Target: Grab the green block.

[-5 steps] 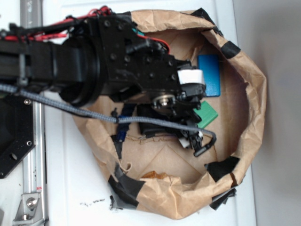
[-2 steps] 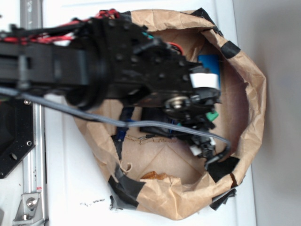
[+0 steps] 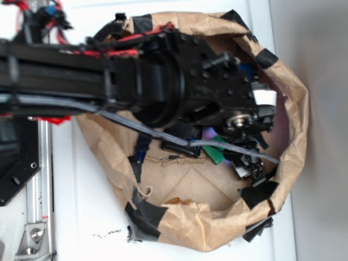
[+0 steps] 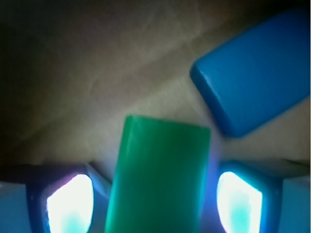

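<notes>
**Green block between the fingers, inside the paper-walled pen**

The green block [image 4: 160,177] lies lengthwise between the two fingers of the gripper [image 4: 155,199] in the wrist view, its far end pointing up toward the brown paper floor. One finger [image 4: 70,201] stands to its left and the other to its right, each glowing bright under the camera. The fingers are apart, one on either side of the slab; whether either touches the block's edges cannot be told from the blur.

In the exterior view the arm [image 3: 109,81] reaches from the left across a ring of crumpled brown paper [image 3: 296,109], patched at several places with black tape [image 3: 147,212]. This ring works as a low container on the white table [image 3: 81,217]. Inside it, only a corner of the green block [image 3: 216,155] shows, below the wrist and just under a grey cable [image 3: 141,128] crossing the pen.

The blue block [image 4: 255,73] also lies in the pen, flat on the paper, up and to the right of the green one, tilted and close beside it. In the exterior view the arm covers nearly all of it.
</notes>
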You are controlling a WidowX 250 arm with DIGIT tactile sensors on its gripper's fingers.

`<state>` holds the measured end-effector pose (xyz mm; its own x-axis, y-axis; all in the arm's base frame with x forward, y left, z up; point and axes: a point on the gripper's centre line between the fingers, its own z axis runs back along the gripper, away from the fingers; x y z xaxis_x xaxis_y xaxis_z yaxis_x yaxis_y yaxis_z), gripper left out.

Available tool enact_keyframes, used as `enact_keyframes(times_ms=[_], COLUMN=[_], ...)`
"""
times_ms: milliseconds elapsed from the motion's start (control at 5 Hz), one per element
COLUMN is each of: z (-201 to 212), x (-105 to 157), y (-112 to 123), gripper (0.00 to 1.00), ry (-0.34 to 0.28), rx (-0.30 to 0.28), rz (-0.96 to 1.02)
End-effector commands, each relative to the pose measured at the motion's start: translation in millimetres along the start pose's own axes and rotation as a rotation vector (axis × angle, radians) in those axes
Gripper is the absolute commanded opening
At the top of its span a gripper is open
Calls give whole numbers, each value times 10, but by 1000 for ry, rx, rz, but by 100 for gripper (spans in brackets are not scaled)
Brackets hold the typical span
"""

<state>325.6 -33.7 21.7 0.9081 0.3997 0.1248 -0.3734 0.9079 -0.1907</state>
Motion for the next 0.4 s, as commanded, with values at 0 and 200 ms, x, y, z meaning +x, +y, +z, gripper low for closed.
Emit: enact_keyframes(times_ms=[0,200], z=[426,955], x=[-23,-6], y=[25,134], gripper=[0,0], ry=[33,-19], rx=[1,-22], rz=[-107,-150])
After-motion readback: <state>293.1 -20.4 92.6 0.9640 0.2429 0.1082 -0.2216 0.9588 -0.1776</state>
